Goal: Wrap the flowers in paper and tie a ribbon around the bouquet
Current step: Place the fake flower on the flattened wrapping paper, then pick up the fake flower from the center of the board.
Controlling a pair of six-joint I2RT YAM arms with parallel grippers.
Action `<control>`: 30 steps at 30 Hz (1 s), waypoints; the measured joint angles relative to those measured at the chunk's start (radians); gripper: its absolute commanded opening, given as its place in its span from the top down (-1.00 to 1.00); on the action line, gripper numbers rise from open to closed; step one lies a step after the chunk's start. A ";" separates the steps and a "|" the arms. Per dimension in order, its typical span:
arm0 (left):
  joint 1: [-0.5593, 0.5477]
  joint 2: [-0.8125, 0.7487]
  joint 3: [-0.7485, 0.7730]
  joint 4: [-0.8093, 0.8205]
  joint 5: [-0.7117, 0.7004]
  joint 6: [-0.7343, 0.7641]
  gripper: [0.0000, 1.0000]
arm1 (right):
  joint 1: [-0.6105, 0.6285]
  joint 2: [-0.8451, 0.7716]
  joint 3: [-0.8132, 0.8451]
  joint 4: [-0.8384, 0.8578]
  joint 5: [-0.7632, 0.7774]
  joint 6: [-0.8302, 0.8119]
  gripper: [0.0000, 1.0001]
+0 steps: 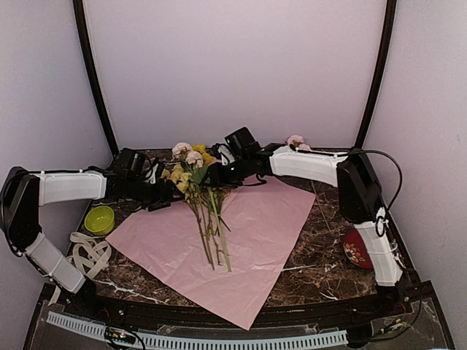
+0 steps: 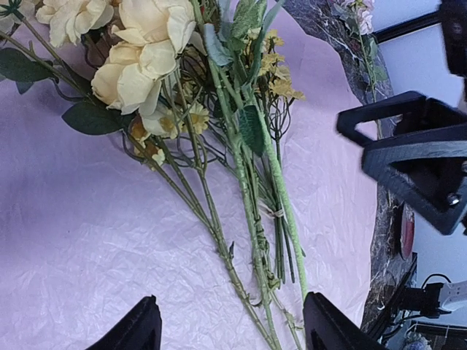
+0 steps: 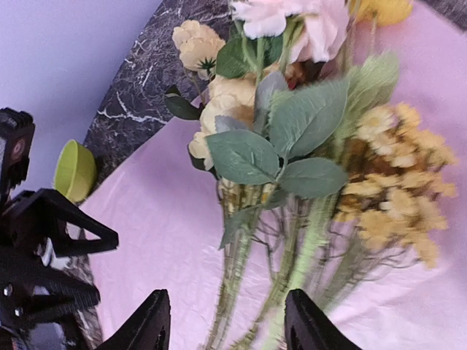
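— Left gripper [image 2: 230, 306], how does it stand?

— Its fingers are wide apart and hold nothing. It hangs just above the flowers [image 1: 194, 165], from the left side, and the green stems [image 2: 252, 219] run on the paper below, between its two fingertips.

— And the right gripper [image 3: 227, 299]?

— Also parted, about half way, I would say. In its own camera the stems pass between the two black fingers, but the fingers do not press on them; I see a free gap on the left side only. It comes from the right side, so the two grippers face each other over the bunch.

— What lies under them?

— A dark marble table [image 1: 325, 251]. On it the lilac paper [image 1: 255, 244] lies flat, turned like a diamond, with one corner toward the near edge. It is a little crinkled.

— Where are the flowers exactly?

— On the far corner of the paper. The pale yellow and pink blooms point to the far side and some reach past the paper's edge, over the marble. The stems point to the near edge and are spread a little.

— The ribbon [image 1: 89, 253]?

— It is a loose cream heap on the table at the left, off the paper, near a green bowl [image 1: 99, 219]. A red dish [image 1: 356, 248] stands at the right edge.
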 measured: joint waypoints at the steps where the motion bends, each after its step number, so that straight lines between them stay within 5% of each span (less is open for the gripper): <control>1: -0.002 0.000 0.000 0.000 -0.005 0.001 -0.36 | -0.009 -0.036 -0.021 -0.024 0.045 -0.037 -0.17; 3: -0.010 0.000 0.001 -0.003 -0.021 0.005 -0.35 | -0.040 -0.136 -0.092 -0.058 0.133 -0.097 -0.34; 6: -0.029 0.000 0.010 -0.015 -0.047 0.016 -0.36 | -0.132 -0.273 -0.179 -0.115 0.296 -0.175 -0.93; 10: -0.055 0.000 0.030 -0.027 -0.088 0.034 -0.35 | -0.319 -0.318 -0.206 -0.181 0.441 -0.227 -0.99; 16: -0.067 0.000 0.026 -0.027 -0.149 0.034 -0.36 | -0.537 -0.203 -0.237 -0.288 0.547 -0.287 -0.56; 19: -0.067 0.002 0.026 -0.030 -0.187 0.035 -0.37 | -0.563 -0.148 -0.242 -0.318 0.543 -0.303 -0.31; 24: -0.066 0.035 0.027 -0.033 -0.227 0.035 -0.37 | -0.567 -0.106 -0.242 -0.329 0.453 -0.329 -0.21; 30: -0.067 0.083 0.027 -0.033 -0.248 0.035 -0.37 | -0.566 -0.080 -0.235 -0.317 0.431 -0.345 0.45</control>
